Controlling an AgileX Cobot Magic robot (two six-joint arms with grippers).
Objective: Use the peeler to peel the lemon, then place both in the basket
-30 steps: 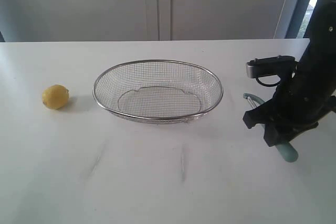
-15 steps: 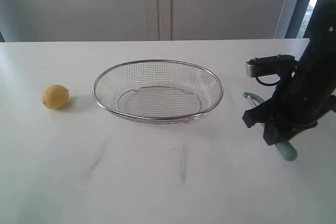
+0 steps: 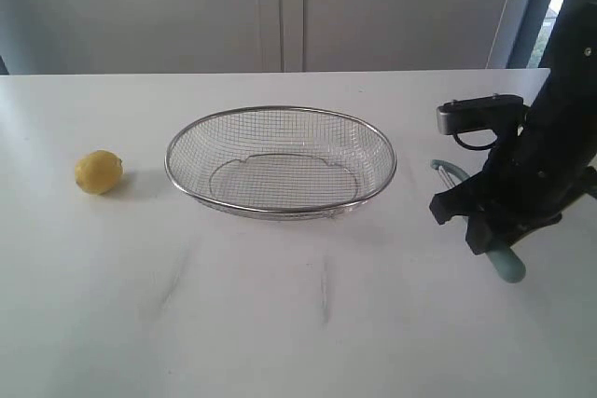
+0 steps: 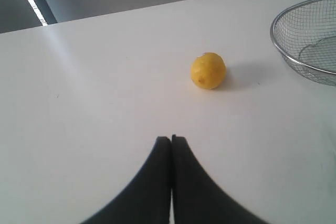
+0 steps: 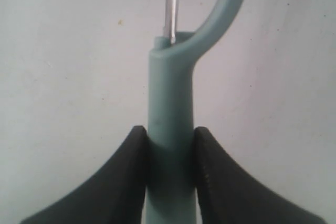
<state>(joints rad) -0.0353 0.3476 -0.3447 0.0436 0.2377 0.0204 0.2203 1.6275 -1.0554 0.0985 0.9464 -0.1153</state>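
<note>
Status: early stage. No peeling has begun, judging by the skin.

- The lemon (image 3: 98,172) sits whole on the tabletop (image 3: 280,323), well apart from the basket (image 3: 169,165) on its left side in the exterior view. Skin is dull yellow and unbroken on the faces I can see. Shape is roundish with a slight nub at one end.
- The basket is empty. It is a shallow oval of fine silver wire mesh with a thicker bright metal rim, and the tabletop shows through the weave.
- The peeler (image 5: 169,77) lies to the right of the basket. It has a smooth matte teal handle that flows into a curved yoke, with a thin bright metal blade beside it.
- The right gripper (image 5: 170,132) is clamped on the peeler handle, a black pad pressed against each side. I cannot tell whether the handle has left the tabletop.
- The left gripper (image 4: 171,140) is closed on nothing, its tips touching. It hangs over bare tabletop with the lemon ahead of it and apart.

Done: the tool is secured, as I judge it. Left: take hold of the lemon, peel it, then place both in the basket.

The tabletop is white, smooth and faintly glossy, with a few smudges.
</note>
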